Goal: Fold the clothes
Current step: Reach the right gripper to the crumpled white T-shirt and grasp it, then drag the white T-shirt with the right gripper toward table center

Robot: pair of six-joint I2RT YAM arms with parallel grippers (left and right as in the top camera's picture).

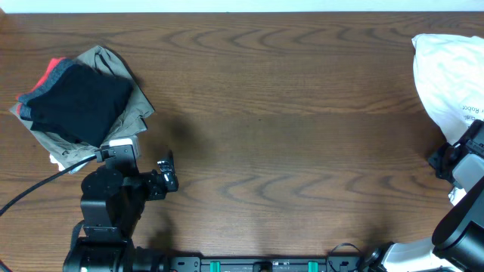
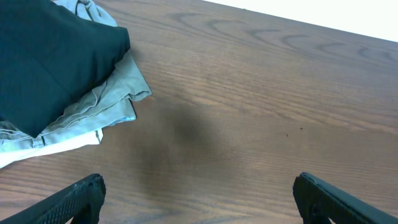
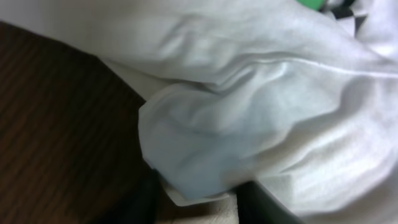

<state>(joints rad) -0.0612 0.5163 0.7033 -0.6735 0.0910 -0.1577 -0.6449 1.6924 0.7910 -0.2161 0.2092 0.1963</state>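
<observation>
At surface (image 1: 287, 113) right edge: right pincer (image 3: 196, 202) closing on fold of white garment (image 1: 442, 75); near left edge: left pincer (image 2: 199, 190) apart, beside folded stack (image 1: 76, 98).

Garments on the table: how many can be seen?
At least 5: at left, black garment on top, blue and red garments peeking under it, khaki garment beneath them; white garment at right edge. Others may hide below.

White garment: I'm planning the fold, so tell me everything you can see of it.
The white garment is thin, wrinkled fabric, bunched in a heap at the table's right edge, partly out of frame. Dark print shows near its lower edge, with green in the wrist view. The right gripper is closing on a fold of it.
</observation>
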